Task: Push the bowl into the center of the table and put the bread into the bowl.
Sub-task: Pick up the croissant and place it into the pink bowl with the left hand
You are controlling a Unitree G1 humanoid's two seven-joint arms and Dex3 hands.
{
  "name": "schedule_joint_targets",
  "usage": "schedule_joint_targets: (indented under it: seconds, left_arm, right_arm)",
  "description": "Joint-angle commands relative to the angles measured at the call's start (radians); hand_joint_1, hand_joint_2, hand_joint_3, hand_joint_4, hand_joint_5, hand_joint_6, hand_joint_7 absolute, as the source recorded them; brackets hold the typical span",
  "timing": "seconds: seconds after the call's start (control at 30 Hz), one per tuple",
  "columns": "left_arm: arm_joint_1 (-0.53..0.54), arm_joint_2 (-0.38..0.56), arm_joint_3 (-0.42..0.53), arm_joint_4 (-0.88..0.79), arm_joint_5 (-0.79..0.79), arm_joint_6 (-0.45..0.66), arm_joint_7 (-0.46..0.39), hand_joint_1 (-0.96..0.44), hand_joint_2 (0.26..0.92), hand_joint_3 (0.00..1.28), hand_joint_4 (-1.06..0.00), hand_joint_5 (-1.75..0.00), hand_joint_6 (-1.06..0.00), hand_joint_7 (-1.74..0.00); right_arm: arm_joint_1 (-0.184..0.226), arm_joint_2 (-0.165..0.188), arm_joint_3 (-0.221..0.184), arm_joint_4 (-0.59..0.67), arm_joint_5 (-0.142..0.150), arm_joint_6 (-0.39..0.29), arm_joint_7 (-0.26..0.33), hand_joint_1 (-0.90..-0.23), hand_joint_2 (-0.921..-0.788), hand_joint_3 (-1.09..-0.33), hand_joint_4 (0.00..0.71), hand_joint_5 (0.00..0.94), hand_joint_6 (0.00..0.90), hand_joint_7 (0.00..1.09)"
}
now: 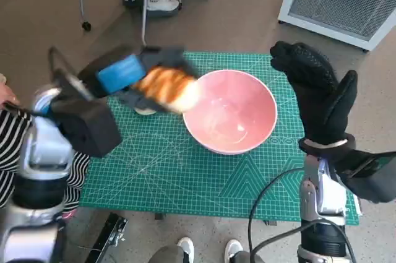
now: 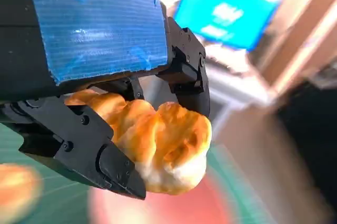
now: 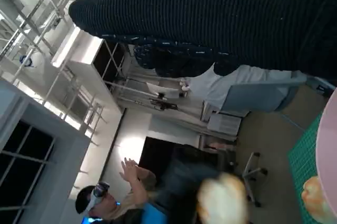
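Head view: a pink bowl (image 1: 230, 111) sits upright on the green cutting mat (image 1: 185, 176) that covers the table, roughly at the mat's middle. The left hand (image 1: 133, 72), black with blue tape on its back, is raised above the mat just beside the bowl's rim, on the side away from the right hand. It grips a golden-brown bread roll (image 1: 168, 88), whose pale end overlaps the near edge of the bowl; the roll is clear of the mat and not yet inside the bowl. A small pale object shows on the mat beneath the hand, too hidden to identify.

Left wrist view: the black fingers (image 2: 89, 153) are closed on the bread roll (image 2: 158, 145) from opposite sides, with the pink of the bowl blurred under it.

The right hand (image 1: 318, 93), in a black knitted glove, is held on the opposite side of the bowl, apart from its rim, with its fingers extended and spread and nothing in them.

Right wrist view: the glove (image 3: 221, 18) fills the upper part, and a person (image 3: 118, 197) with raised hands sits in the room beyond.

A person's striped sleeve (image 1: 12, 139) shows beside the left arm, well away from the bowl, and white shoes (image 1: 207, 250) show on the floor at the table's near edge.
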Motion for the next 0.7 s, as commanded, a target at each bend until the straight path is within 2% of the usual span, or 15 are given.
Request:
schedule_joint_targets:
  seconds: [0.03, 0.43, 0.63, 0.7]
  left_arm:
    - [-0.07, -0.087, -0.039, 0.065, -0.012, 0.006, 0.029, 0.0, 0.914, 0.04, -0.78, -1.09, -0.63, -1.15]
    - [-0.195, -0.194, -0.172, 0.316, 0.113, -0.06, 0.071, 0.0, 0.911, 0.02, -0.78, -1.05, -0.68, -1.12]
    - [-0.206, -0.232, -0.222, 0.383, 0.146, -0.074, 0.058, 0.0, 0.919, 0.06, -0.75, -1.11, -0.58, -1.2]
    - [-0.204, -0.238, -0.24, 0.397, 0.16, -0.072, 0.05, 0.0, 0.92, 0.13, -0.67, -1.17, -0.49, -1.31]
  right_arm:
    - [0.03, -0.003, -0.008, 0.006, 0.007, 0.005, 0.002, -0.72, -0.921, -0.778, 0.173, 0.003, 0.131, 0.34]
    - [0.065, -0.009, -0.019, -0.033, 0.005, 0.004, -0.004, -0.719, -0.921, -0.776, 0.175, 0.003, 0.131, 0.34]
    - [0.079, -0.013, -0.026, -0.044, 0.005, 0.002, -0.007, -0.718, -0.921, -0.776, 0.175, 0.003, 0.123, 0.34]
    - [0.083, -0.014, -0.028, -0.047, 0.006, 0.002, -0.009, -0.718, -0.921, -0.776, 0.175, 0.002, 0.119, 0.34]
